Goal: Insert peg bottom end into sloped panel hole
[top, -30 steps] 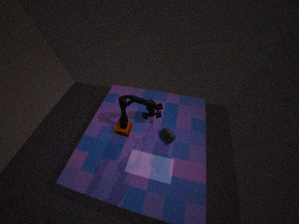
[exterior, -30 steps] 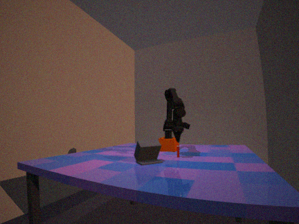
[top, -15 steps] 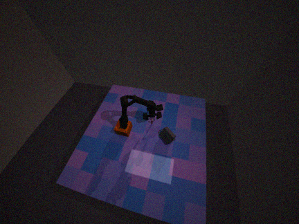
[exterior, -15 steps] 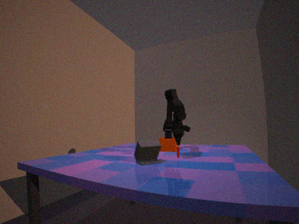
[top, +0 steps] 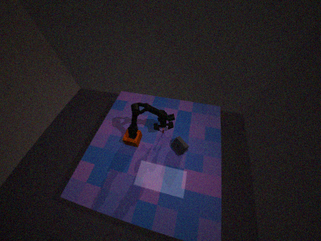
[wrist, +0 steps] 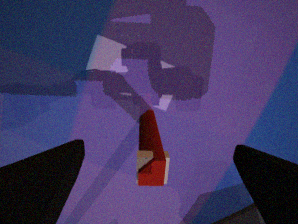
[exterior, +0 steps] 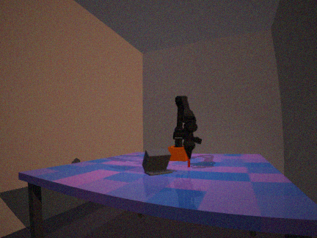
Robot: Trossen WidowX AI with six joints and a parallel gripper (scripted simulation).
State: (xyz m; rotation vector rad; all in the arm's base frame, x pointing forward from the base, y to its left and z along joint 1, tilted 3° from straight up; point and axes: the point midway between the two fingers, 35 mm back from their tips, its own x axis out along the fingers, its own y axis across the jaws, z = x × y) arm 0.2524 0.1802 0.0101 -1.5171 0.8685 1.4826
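my gripper (wrist: 161, 149) hangs spread wide with nothing in it, one dark finger (wrist: 36, 185) at each lower corner of the wrist view. the red peg (wrist: 152, 156) stands upright on the table (exterior: 227, 191) directly below me, between my fingers but not touching them. the tabletop is a glossy patchwork of blue and purple squares with one pale patch. the sloped panel (top: 179, 145) sits nearby. the room is dim, with an orange-tan wall (exterior: 66, 95) and grey walls beyond.

Arm (top: 143, 108) bent forward, gripper (top: 162, 128) pointing down, jaws wide, empty.
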